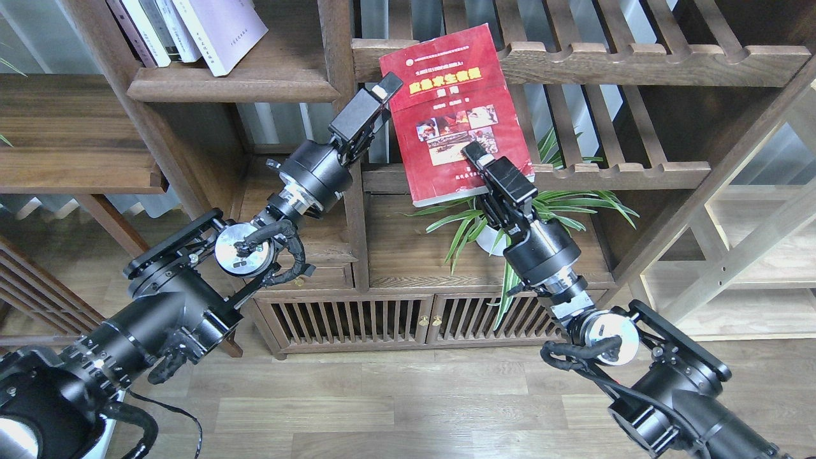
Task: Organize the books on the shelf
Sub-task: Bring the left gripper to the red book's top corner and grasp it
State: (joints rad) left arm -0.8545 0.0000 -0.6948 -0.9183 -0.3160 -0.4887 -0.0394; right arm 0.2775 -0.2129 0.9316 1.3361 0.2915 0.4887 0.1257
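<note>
**Red book held up for a handover**

The right gripper (475,153) is clamped on the lower edge of the red book (449,108), holding it in the air with its cover facing the camera, in front of the slatted rails (637,60). The book tilts toward 11 o'clock, probably so the left gripper (382,89) can take its left edge. That gripper sits just beside the edge at 9 o'clock; whether it is parted or touching cannot be told.

The shelf (255,86), at 10 o'clock from the red book, already holds the lavender book (223,29) and other volumes (153,25), all leaning left. Bare board is left to their right, likely where the red book belongs.
</note>
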